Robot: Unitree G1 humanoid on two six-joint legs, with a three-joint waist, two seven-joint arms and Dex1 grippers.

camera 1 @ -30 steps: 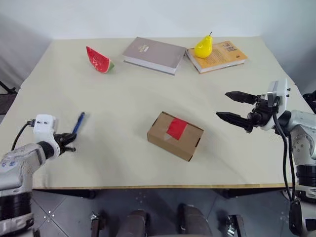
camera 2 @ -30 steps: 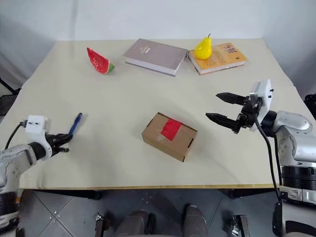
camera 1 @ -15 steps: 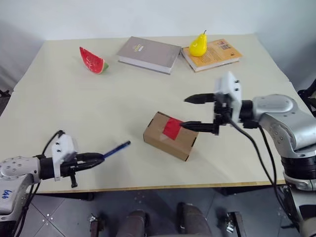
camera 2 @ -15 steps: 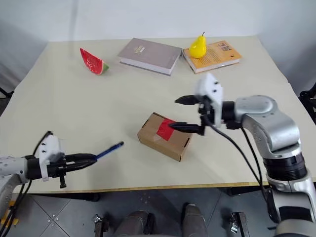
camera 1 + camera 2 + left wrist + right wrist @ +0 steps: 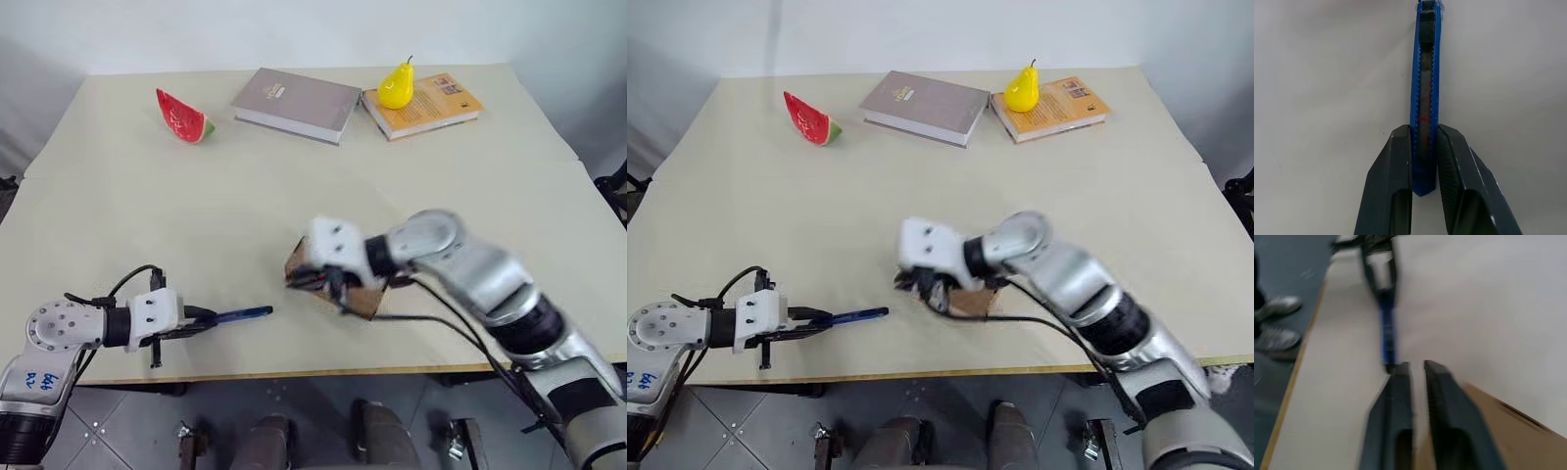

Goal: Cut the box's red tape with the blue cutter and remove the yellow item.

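Note:
My left gripper (image 5: 201,317) is shut on the blue cutter (image 5: 243,314), which points right across the table toward the box. In the left wrist view the cutter (image 5: 1425,98) is clamped between both fingers. The brown box (image 5: 369,298) sits near the table's front middle, largely covered by my right hand. My right gripper (image 5: 329,285) is shut and moves low over the box's left end, with nothing between its fingers (image 5: 1400,396) in the right wrist view. That view also shows a box edge (image 5: 1498,431) and the cutter (image 5: 1386,333) beyond. The red tape and the yellow item are hidden.
At the table's far side lie a watermelon slice (image 5: 181,116), a grey book (image 5: 297,103) and a yellow pear (image 5: 397,88) on an orange book (image 5: 446,101). The table's front edge (image 5: 294,372) runs just below both grippers.
My right arm swung left from beside the box to over it, and its fingers closed. My left gripper rolled and moved right, and the cutter it holds now points at the box.

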